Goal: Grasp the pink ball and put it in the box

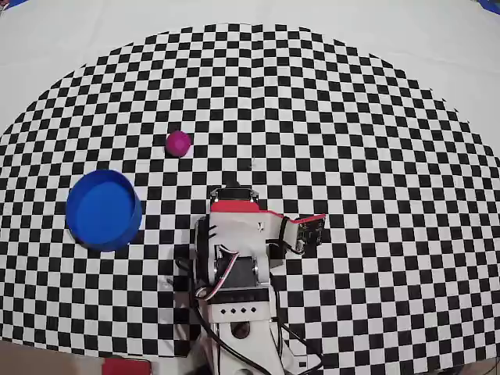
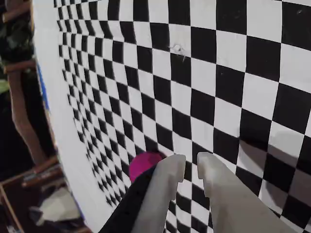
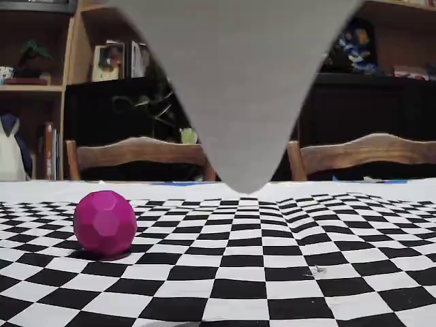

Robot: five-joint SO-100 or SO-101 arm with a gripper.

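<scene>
The pink ball (image 1: 179,144) lies on the checkered cloth, up and left of the folded arm. The box (image 1: 103,211), a round blue container, stands below and left of the ball, well apart from it. In the overhead view my gripper (image 1: 234,195) sits tucked at the arm's front, its fingers mostly hidden. The wrist view shows my gripper (image 2: 191,160) with its two pale fingers almost together, a thin slit between them and nothing held. The pink ball (image 2: 144,164) peeks out behind the left finger (image 2: 163,189). From table level the ball (image 3: 104,223) rests at the left.
The arm's base and cables (image 1: 238,328) fill the lower middle of the overhead view. A blurred grey wedge (image 3: 238,88) covers the upper middle of the fixed view. Chairs (image 3: 136,155) and shelves stand beyond the table's far edge.
</scene>
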